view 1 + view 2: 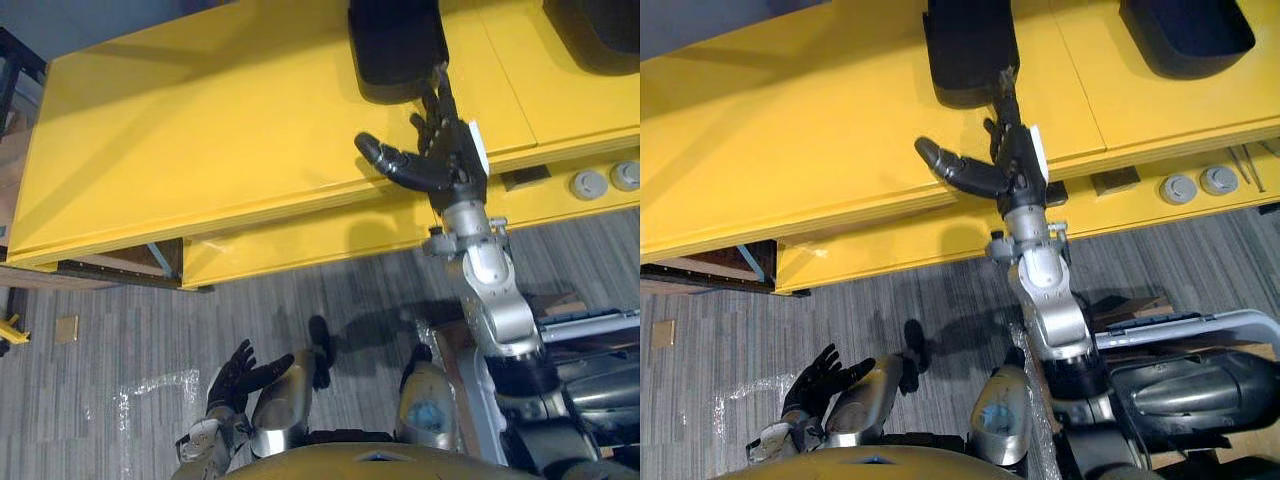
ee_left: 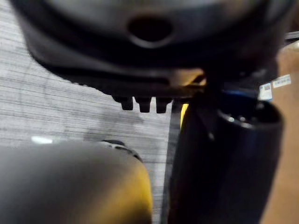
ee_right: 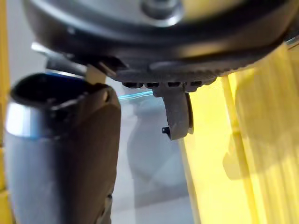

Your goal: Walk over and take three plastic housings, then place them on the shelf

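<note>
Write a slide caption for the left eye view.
Open right hand reaches across the yellow table to a black plastic housing; left hand hangs open, low.

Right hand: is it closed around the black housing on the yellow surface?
No: the right hand reaches with straight fingers toward the black housing, thumb spread.

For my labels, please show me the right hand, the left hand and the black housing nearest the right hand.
right hand (image 1: 452,165), left eye view, middle of the hand.
left hand (image 1: 232,380), left eye view, middle of the hand.
black housing (image 1: 395,45), left eye view, its dark top face.
</note>
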Robot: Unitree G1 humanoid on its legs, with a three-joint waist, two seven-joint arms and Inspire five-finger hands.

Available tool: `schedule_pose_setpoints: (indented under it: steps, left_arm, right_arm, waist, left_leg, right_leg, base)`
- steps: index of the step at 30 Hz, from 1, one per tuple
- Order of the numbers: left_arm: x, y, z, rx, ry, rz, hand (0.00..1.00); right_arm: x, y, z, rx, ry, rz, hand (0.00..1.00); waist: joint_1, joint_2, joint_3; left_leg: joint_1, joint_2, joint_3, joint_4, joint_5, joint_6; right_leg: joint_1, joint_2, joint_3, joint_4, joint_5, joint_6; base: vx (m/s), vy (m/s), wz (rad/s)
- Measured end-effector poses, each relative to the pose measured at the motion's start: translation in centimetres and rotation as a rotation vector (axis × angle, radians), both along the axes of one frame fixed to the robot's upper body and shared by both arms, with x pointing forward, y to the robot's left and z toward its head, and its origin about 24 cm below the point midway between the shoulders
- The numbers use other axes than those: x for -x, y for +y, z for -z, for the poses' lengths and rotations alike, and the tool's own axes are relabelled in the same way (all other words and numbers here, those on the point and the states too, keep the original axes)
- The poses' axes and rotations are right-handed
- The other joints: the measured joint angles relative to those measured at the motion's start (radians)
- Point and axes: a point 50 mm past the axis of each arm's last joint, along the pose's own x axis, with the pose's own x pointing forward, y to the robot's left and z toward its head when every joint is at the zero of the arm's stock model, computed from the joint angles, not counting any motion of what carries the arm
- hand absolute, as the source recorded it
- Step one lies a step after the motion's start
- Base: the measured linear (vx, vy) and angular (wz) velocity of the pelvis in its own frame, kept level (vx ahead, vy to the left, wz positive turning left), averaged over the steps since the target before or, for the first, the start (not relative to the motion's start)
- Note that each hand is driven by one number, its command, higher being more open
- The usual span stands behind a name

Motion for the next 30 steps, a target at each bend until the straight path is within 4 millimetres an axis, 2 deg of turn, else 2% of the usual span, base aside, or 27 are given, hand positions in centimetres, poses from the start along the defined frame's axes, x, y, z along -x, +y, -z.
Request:
schedule_pose_setpoints:
  steps: [2, 3, 5, 7, 9, 12, 13, 14, 17, 18, 20, 22, 24, 26, 28, 30]
  left_arm:
    - [0.5, 0.1, 0.1, -0.032, 0.018, 0.036, 1.00]
    - [0.9, 0.3, 0.2, -0.059, 0.028, 0.065, 1.00]
    - [1.1, 0.9, 0.2, -0.112, 0.043, 0.129, 1.00]
    - [1.1, 1.1, 0.2, -0.135, 0.049, 0.165, 1.00]
    - [0.9, 1.0, 0.3, -0.149, 0.049, 0.197, 1.00]
    - [-0.3, -0.2, 0.6, -0.193, 0.055, 0.357, 1.00]
    - [-0.6, -0.7, 0.7, -0.205, 0.060, 0.421, 1.00]
    - [-0.7, -0.9, 0.7, -0.210, 0.067, 0.449, 1.00]
    - [-0.5, -2.2, 1.2, -0.190, 0.114, 0.525, 1.00]
    - [-0.5, -2.2, 1.3, -0.189, 0.119, 0.528, 1.00]
    - [-0.2, -2.3, 1.6, -0.182, 0.152, 0.537, 1.00]
    - [0.1, -2.3, 1.8, -0.182, 0.174, 0.543, 1.00]
    - [0.2, -2.4, 1.9, -0.187, 0.194, 0.545, 1.00]
    - [0.0, -2.7, 2.0, -0.203, 0.217, 0.559, 1.00]
    - [0.0, -3.1, 2.2, -0.195, 0.235, 0.551, 1.00]
    - [0.4, -3.5, 2.3, -0.179, 0.248, 0.538, 1.00]
  right_arm:
    - [1.6, -0.6, 1.0, -0.026, 0.025, 0.026, 1.00]
    - [2.4, -1.3, 1.4, -0.044, 0.027, 0.054, 1.00]
    - [3.4, -2.6, 1.5, -0.091, 0.015, 0.113, 1.00]
    - [4.3, -3.8, 1.7, -0.143, 0.013, 0.131, 1.00]
    - [5.4, -4.9, 1.8, -0.181, 0.008, 0.146, 1.00]
    - [6.5, -6.5, 2.4, -0.206, 0.018, 0.208, 1.00]
    - [7.0, -7.1, 2.8, -0.223, 0.029, 0.236, 1.00]
    - [7.3, -7.4, 3.0, -0.229, 0.036, 0.251, 1.00]
    - [9.3, -9.1, 4.6, -0.305, 0.098, 0.344, 1.00]
    - [9.5, -9.2, 4.8, -0.323, 0.104, 0.352, 1.00]
    - [11.1, -10.4, 6.5, -0.382, 0.162, 0.449, 1.00]
    - [12.4, -11.2, 8.2, -0.400, 0.231, 0.544, 1.00]
    - [13.6, -11.9, 10.6, -0.412, 0.340, 0.625, 1.00]
    - [14.6, -12.0, 14.5, -0.392, 0.521, 0.708, 1.00]
    - [15.2, -11.7, 17.1, -0.346, 0.646, 0.754, 1.00]
    - [15.6, -11.4, 18.5, -0.289, 0.722, 0.781, 1.00]
  waist:
    - [-0.006, -0.019, -0.057]
    - [-0.015, -0.036, -0.095]
    - [-0.031, -0.070, -0.144]
    - [-0.033, -0.093, -0.183]
    - [-0.043, -0.113, -0.204]
    - [-0.067, -0.135, -0.230]
    - [-0.087, -0.142, -0.237]
    - [-0.096, -0.143, -0.238]
    - [-0.169, -0.147, -0.243]
    - [-0.176, -0.147, -0.243]
    - [-0.224, -0.143, -0.247]
    - [-0.249, -0.141, -0.248]
    - [-0.258, -0.138, -0.263]
    - [-0.264, -0.137, -0.268]
    - [-0.265, -0.121, -0.276]
    - [-0.262, -0.110, -0.282]
  left_leg:
    - [0.018, -0.001, 0.013, -0.041, 0.009, -0.002]
    - [0.034, -0.003, 0.021, -0.068, 0.011, -0.003]
    - [0.078, -0.005, 0.038, -0.114, 0.014, -0.007]
    - [0.114, -0.004, 0.065, -0.150, 0.017, -0.011]
    - [0.149, -0.004, 0.091, -0.178, 0.018, -0.013]
    - [0.197, -0.004, 0.164, -0.223, 0.020, -0.017]
    - [0.206, -0.003, 0.198, -0.223, 0.013, -0.019]
    - [0.212, -0.001, 0.216, -0.224, 0.009, -0.019]
    - [0.248, 0.001, 0.343, -0.228, -0.016, -0.024]
    - [0.251, 0.001, 0.353, -0.228, -0.019, -0.025]
    - [0.262, 0.007, 0.419, -0.228, -0.034, -0.041]
    - [0.272, 0.016, 0.455, -0.228, -0.038, -0.043]
    - [0.273, 0.023, 0.477, -0.229, -0.036, -0.052]
    - [0.282, 0.030, 0.498, -0.228, -0.019, -0.074]
    - [0.285, 0.043, 0.505, -0.228, -0.009, -0.077]
    - [0.292, 0.053, 0.503, -0.226, -0.005, -0.083]
  right_leg:
    - [0.028, 0.012, -0.001, -0.061, 0.026, 0.005]
    - [0.046, 0.017, 0.001, -0.099, 0.038, 0.009]
    - [0.077, 0.023, 0.008, -0.135, 0.052, 0.015]
    - [0.082, 0.028, 0.032, -0.142, 0.061, 0.015]
    - [0.090, 0.031, 0.058, -0.147, 0.068, 0.019]
    - [0.070, 0.042, 0.136, -0.153, 0.096, 0.012]
    - [0.057, 0.046, 0.172, -0.154, 0.108, 0.009]
    - [0.050, 0.049, 0.195, -0.156, 0.116, 0.005]
    - [0.018, 0.067, 0.317, -0.184, 0.161, -0.001]
    - [0.017, 0.069, 0.329, -0.189, 0.166, 0.000]
    - [-0.005, 0.086, 0.388, -0.209, 0.189, -0.003]
    - [-0.014, 0.101, 0.419, -0.214, 0.196, -0.005]
    - [-0.023, 0.113, 0.442, -0.224, 0.196, -0.005]
    - [-0.025, 0.119, 0.436, -0.229, 0.181, -0.017]
    - [-0.022, 0.134, 0.435, -0.239, 0.177, -0.024]
    - [-0.018, 0.142, 0.424, -0.242, 0.173, -0.026]
  base:
    - [0.26, 0.002, -0.15]
    - [0.17, 0.011, -0.12]
    - [0.15, 0.012, -0.21]
    - [0.15, 0.026, -0.40]
    - [0.10, 0.047, -0.42]
    - [0.02, 0.087, -0.65]
    - [-0.01, 0.102, -0.91]
    - [-0.03, 0.086, -0.96]
    - [-0.05, 0.053, -1.07]
    - [-0.06, 0.019, -1.05]
    - [-0.04, -0.029, -0.83]
    - [-0.05, -0.077, -0.64]
    - [-0.05, -0.106, -0.49]
    - [-0.04, -0.121, -0.31]
    - [-0.07, -0.121, -0.12]
    - [-0.09, -0.114, 0.00]
